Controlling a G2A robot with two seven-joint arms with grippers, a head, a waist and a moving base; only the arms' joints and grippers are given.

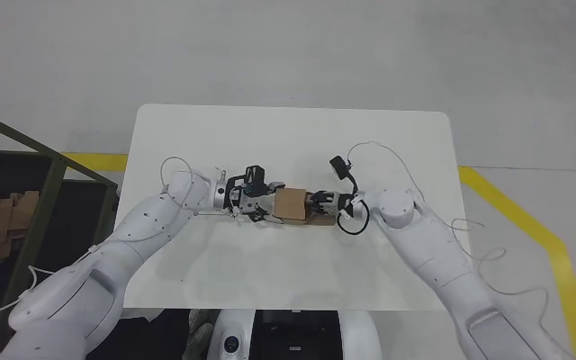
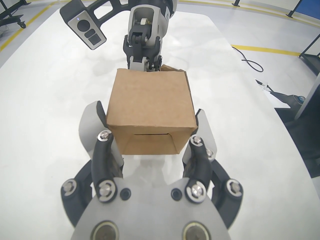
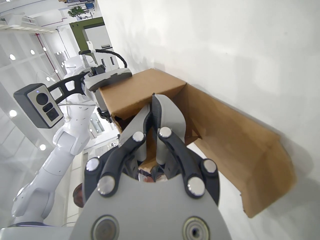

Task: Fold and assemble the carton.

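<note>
The big white table (image 1: 180, 135) is carrying one brown cardboard carton (image 1: 290, 204). The carton is lying on its side in the middle of the table, well apart from all four edges. Bare table top is stretching out around it toward every edge and corner, so there is lots of room to move. One end of the carton is standing open, and a long flap (image 3: 250, 151) is sticking out from that end along the table top. The left gripper (image 2: 150, 116) is spreading its fingers wide and hugging the two side edges of the carton's other end. The right gripper (image 3: 152, 103) is sitting at the open end, with its fingers squeezed almost together, pinching nothing there.
</note>
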